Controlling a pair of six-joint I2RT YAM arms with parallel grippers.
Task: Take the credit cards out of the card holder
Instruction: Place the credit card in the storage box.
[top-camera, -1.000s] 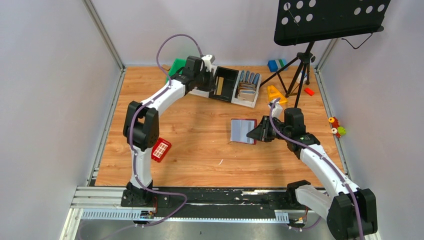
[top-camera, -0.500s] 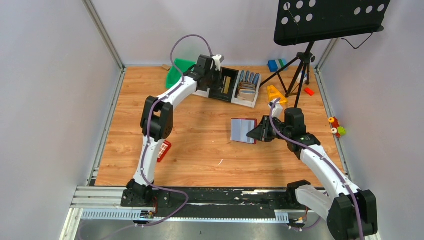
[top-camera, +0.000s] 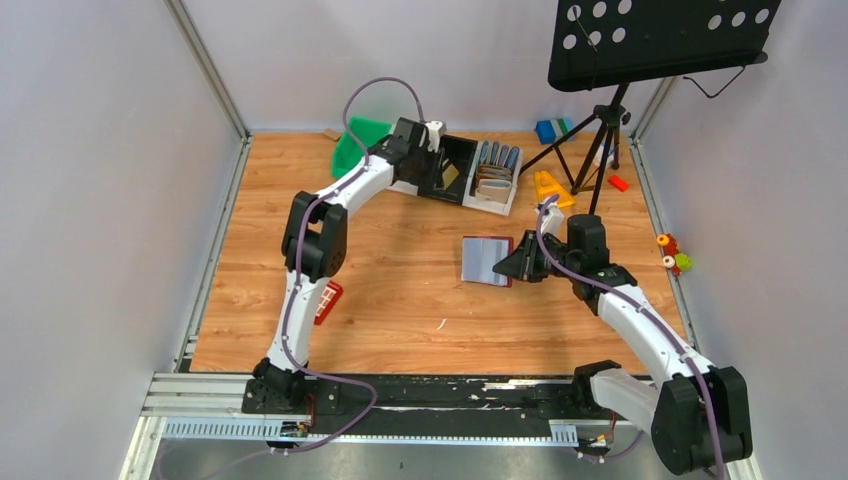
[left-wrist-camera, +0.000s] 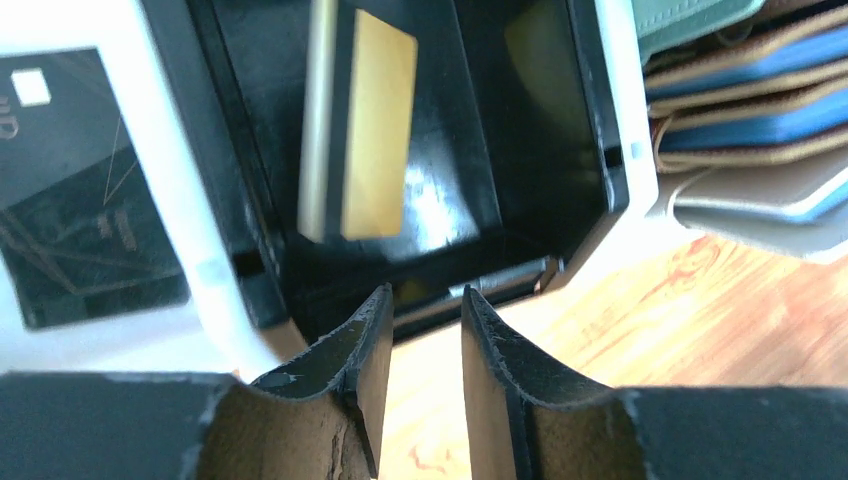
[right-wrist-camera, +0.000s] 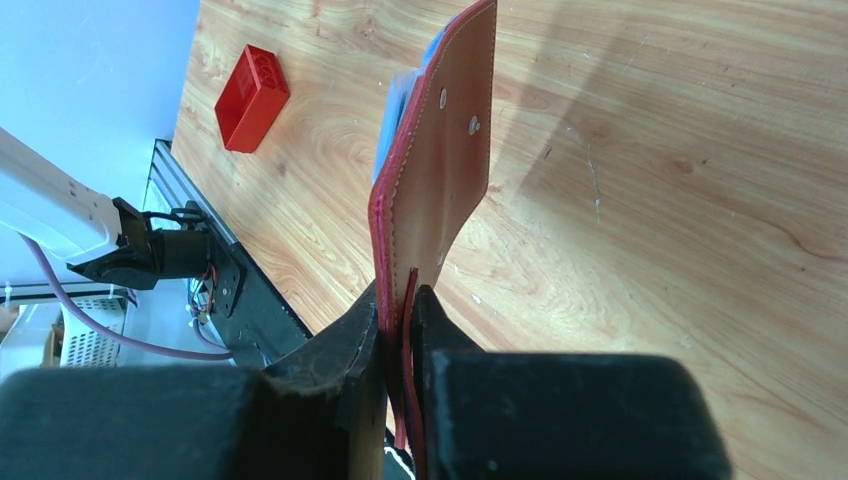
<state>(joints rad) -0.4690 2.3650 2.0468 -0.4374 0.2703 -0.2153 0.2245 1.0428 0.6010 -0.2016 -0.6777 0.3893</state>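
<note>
Right gripper (right-wrist-camera: 400, 300): fingers pinched hard together on the near right edge of the card holder (right-wrist-camera: 440, 170), maroon leather filling the slit between them. Card holder: mid-table, right of centre, opened out with its grey inner face up in the top view, the free end held up above the wooden table (top-camera: 400, 300). Red piece with white grid (top-camera: 323, 300): flat on the table, near left, well apart from the holder. Left gripper (left-wrist-camera: 425, 320): at the far side, jaws parted by a narrow gap with nothing between them, poised at the near edge of a black bin (left-wrist-camera: 480, 200). Gold-tan card (left-wrist-camera: 378, 125): inside that bin, tilted and blurred, clear of the fingertips. Black card (left-wrist-camera: 90, 230): flat in the white-walled section just left of the bin. Wallets (left-wrist-camera: 740, 90): upright in the section right of the bin. Music stand (top-camera: 660, 40): far right corner.
</note>
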